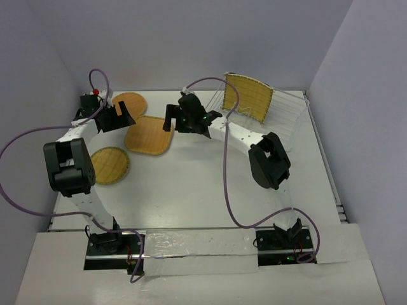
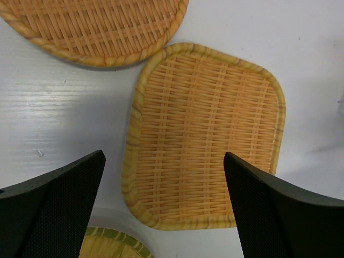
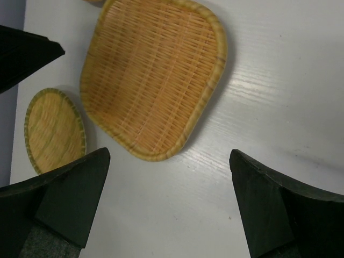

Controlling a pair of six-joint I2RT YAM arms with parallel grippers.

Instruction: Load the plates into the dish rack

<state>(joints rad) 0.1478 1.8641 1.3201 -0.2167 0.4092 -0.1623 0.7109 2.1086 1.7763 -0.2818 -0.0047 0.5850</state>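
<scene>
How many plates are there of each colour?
Orange: 2 (orange round plate, orange rounded square plate, both flat on the table)
Yellow: 2 (yellow round plate flat on the table, yellow square plate standing in the dish rack)
Total: 4 plates in view

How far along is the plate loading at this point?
Done: the yellow woven square plate stands on edge in the dish rack.
In hand: nothing. The left hand and right hand are both open and empty, near the orange rounded square plate.
Left: that plate, the orange round plate and the yellow round plate all lie flat on the table.
</scene>
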